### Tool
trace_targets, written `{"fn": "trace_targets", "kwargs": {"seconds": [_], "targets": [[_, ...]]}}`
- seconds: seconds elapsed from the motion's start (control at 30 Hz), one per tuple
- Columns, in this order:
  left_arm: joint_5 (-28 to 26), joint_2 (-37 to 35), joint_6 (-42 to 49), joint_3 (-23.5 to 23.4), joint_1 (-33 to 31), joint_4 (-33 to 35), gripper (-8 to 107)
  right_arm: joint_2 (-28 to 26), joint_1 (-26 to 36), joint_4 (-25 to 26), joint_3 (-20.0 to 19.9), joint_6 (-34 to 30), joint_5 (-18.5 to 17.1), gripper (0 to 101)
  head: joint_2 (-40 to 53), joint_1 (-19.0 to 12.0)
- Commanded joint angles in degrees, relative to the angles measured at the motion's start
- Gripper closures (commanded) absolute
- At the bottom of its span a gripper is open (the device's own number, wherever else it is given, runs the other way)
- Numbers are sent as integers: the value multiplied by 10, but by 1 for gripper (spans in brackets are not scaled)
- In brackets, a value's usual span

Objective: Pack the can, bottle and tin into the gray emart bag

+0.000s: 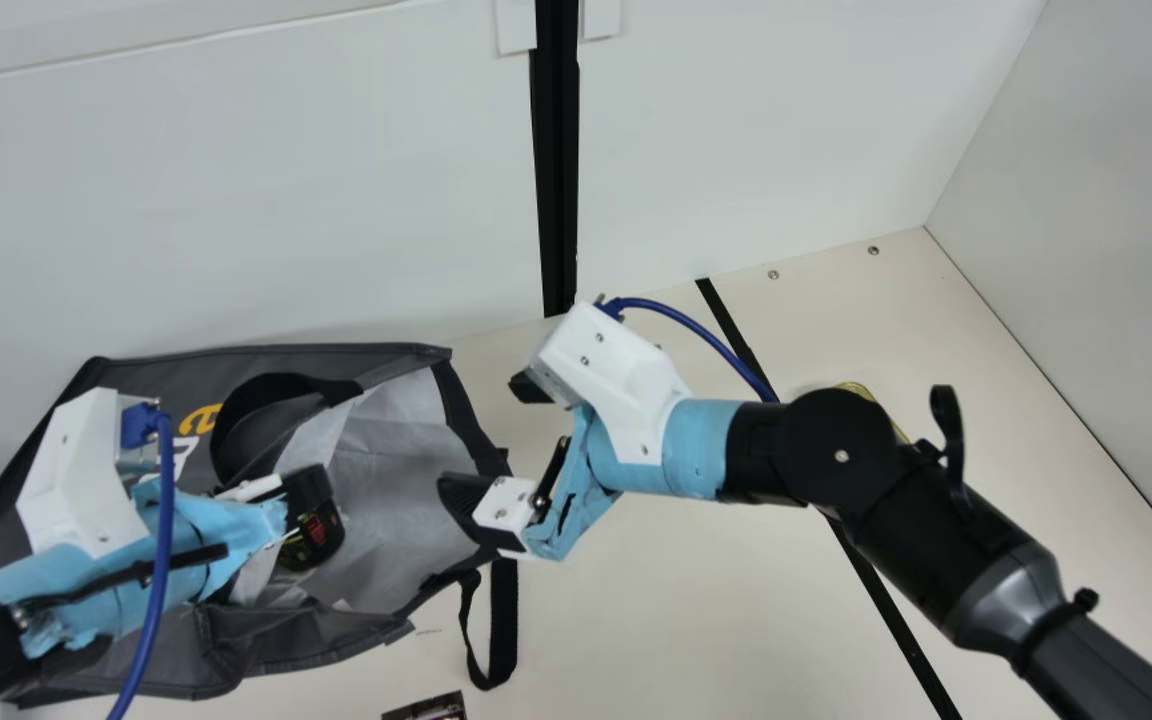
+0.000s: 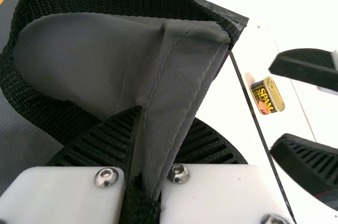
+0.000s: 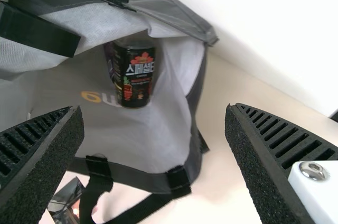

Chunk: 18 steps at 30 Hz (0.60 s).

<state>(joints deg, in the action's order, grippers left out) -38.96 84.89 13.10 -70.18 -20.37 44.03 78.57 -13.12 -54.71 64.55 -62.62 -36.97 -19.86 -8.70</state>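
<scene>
In the main view my left gripper (image 1: 286, 490) is over the gray bag (image 1: 386, 480). The left wrist view has that gripper (image 2: 141, 166) shut on the bag's gray edge (image 2: 177, 71). My right gripper (image 1: 491, 440) stands open by the bag's right side; in the right wrist view its fingers (image 3: 153, 145) are spread and hold nothing. A black drink container (image 3: 134, 73) is inside the bag, a dark item partly hidden beside it; I cannot tell which is can or bottle. The yellow tin (image 2: 268, 96) lies on the table, mostly behind my right arm in the main view.
A dark printed item (image 1: 426, 708) lies at the main view's bottom edge. The bag's black strap (image 1: 502, 625) trails on the table near it. White walls (image 1: 236, 200) stand behind, and another wall (image 1: 1106, 250) is at the right.
</scene>
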Motion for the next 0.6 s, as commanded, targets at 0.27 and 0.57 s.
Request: {"fn": "trace_targets", "kwargs": {"seconds": [0.27, 0.57], "targets": [[0, 0, 0, 0, 0, 0, 89, -51, 20, 47, -15, 42, -6, 10, -1, -13], [0, 0, 0, 0, 0, 0, 89, -96, 35, 94, -31, 85, -6, 10, -1, -13]]}}
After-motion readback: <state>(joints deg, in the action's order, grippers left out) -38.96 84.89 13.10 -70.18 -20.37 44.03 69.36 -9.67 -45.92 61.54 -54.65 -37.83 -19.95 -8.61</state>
